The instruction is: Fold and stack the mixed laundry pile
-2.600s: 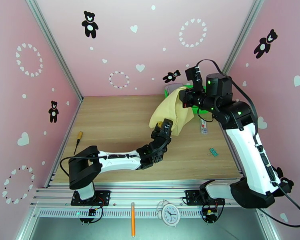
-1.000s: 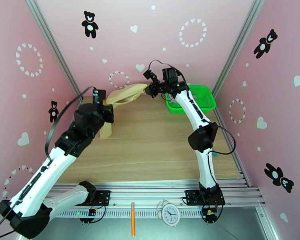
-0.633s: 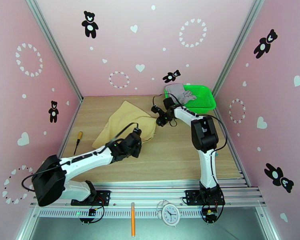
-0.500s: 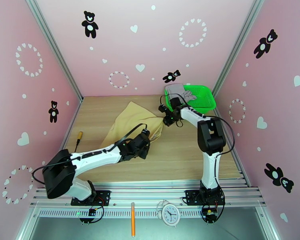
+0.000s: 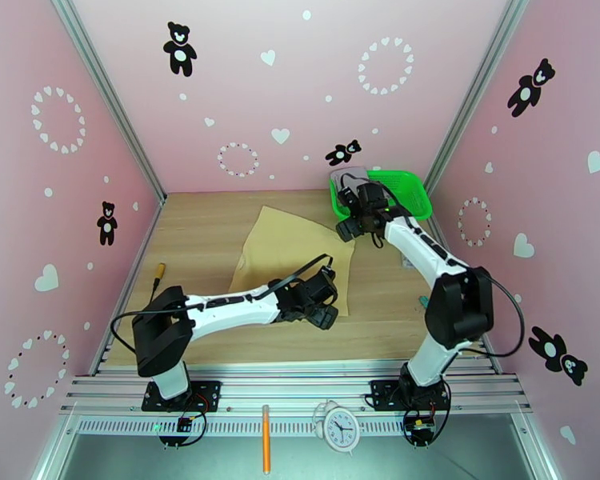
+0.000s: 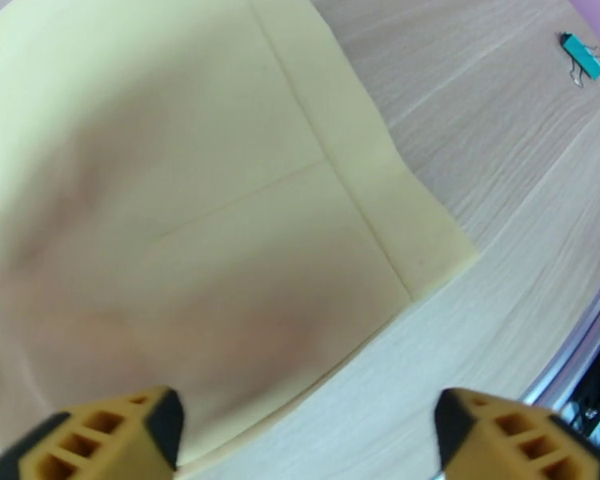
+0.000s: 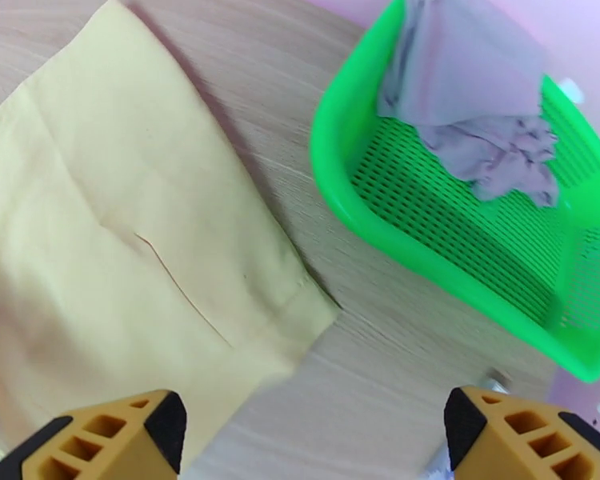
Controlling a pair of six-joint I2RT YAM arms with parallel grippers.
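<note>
My left gripper point(image 6: 308, 435) stands wide apart and holds nothing, above the near right corner of the tan cloth point(image 5: 296, 250). The cloth lies flat in the middle of the table point(image 5: 204, 234). My left arm stretches low toward the right. My right gripper point(image 7: 312, 442), also apart and empty, hangs over the cloth's far right corner. It is beside the green basket point(image 7: 340, 194) in the table's far right corner, and the grey garment point(image 7: 460, 98) lies inside. The walls are pink.

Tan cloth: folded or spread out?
Spread: the tan cloth lies flat on the table, corners out, showing only crease lines.
</note>
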